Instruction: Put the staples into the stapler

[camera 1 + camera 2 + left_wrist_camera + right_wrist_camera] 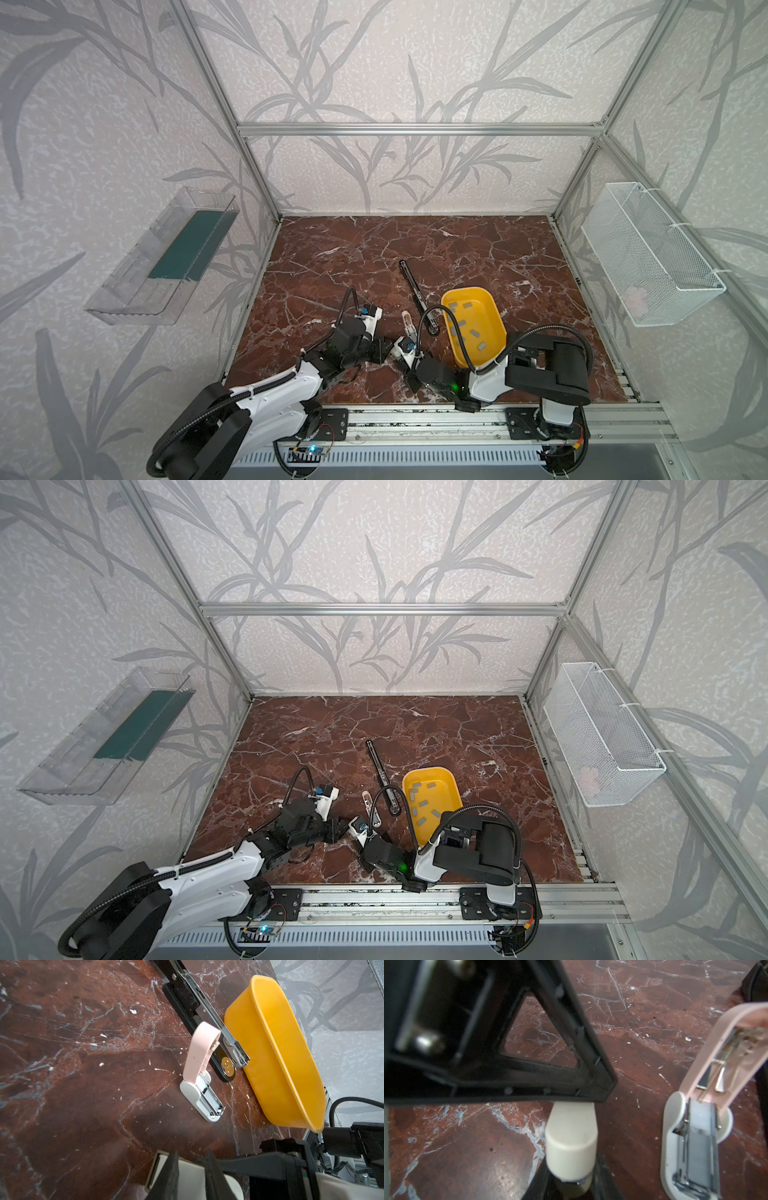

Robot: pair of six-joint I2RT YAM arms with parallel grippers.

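Left gripper (191,1159) and right gripper (572,1167) meet nose to nose at the table's (415,241) 6 o'clock edge. Both are pinching one cream stapler (571,1138), one at each end. We see cream plastic wedged between each pair of fingers. It's hidden under the wrists in both top views.

From the grippers, the pink stapler (197,1057) is at 1 o'clock, just beside them, lid swung up and magazine exposed. Just past it is the black stapler (415,286), folded out flat on an 11-to-5 o'clock line, its metal tip close to the yellow tray (465,289). The tray is at 2 o'clock and the staples (475,332) lie loose inside it. The right arm's cable (457,332) loops over the tray's near-left part, across some strips.

Open room: the table's far half toward 12 and the whole 9 o'clock side. The front rail is close behind the wrists.

Counts:
- three staplers
- one tray
- seven staples we can count
- one wire basket (648,249) on the 3 o'clock wall
- one clear shelf (166,257) on the 9 o'clock wall
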